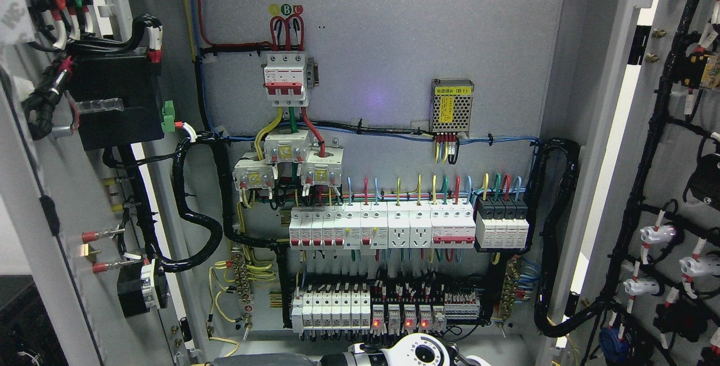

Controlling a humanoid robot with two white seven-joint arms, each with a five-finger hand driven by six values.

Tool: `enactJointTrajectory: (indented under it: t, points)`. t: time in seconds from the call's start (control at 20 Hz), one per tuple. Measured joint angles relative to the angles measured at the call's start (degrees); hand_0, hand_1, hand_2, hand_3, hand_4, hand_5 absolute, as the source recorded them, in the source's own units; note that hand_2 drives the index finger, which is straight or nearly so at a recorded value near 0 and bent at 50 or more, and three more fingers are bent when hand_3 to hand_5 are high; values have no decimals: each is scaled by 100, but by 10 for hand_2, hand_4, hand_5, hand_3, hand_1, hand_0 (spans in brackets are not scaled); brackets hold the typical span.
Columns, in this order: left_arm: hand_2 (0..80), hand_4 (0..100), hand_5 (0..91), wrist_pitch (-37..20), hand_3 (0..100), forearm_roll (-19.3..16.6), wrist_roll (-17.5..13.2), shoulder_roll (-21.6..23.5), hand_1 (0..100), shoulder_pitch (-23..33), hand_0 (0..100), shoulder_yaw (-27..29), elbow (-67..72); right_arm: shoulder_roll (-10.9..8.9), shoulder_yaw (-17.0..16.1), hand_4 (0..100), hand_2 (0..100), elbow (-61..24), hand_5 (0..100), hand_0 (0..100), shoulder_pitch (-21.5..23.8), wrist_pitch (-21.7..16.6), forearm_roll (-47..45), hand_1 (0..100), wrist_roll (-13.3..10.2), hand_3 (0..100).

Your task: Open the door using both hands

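Grey steel cabinet stands open; left door (34, 197) and right door (669, 147) are swung wide, both inner faces strung with black wiring. Between them, the far back panel (394, 45) carries two breaker rows; one arm (315, 359) shows at the near edge, hand (424, 352) partly cut off, fingers impossible to tell.

Even, bright light falls from the front onto the pale grey metal back panel (394, 45), with a faint violet glare spot at its middle. Focus is sharp throughout. The grey open doors (34, 231) at the edges lean outward, slightly distorted.
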Motion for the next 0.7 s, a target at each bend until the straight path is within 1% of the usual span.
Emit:
enactJointTrajectory:
  t: [0.35, 0.7]
  points:
    - [0, 0, 0, 0, 0, 0, 0, 0, 556, 0, 120, 0, 0, 185, 40, 0, 0, 32, 0, 101, -89, 190, 17, 129, -43, 0]
    - [0, 0, 0, 0, 0, 0, 0, 0, 556, 0, 120, 0, 0, 427, 97, 0, 0, 56, 0, 101, -135, 229, 263, 129, -58, 0]
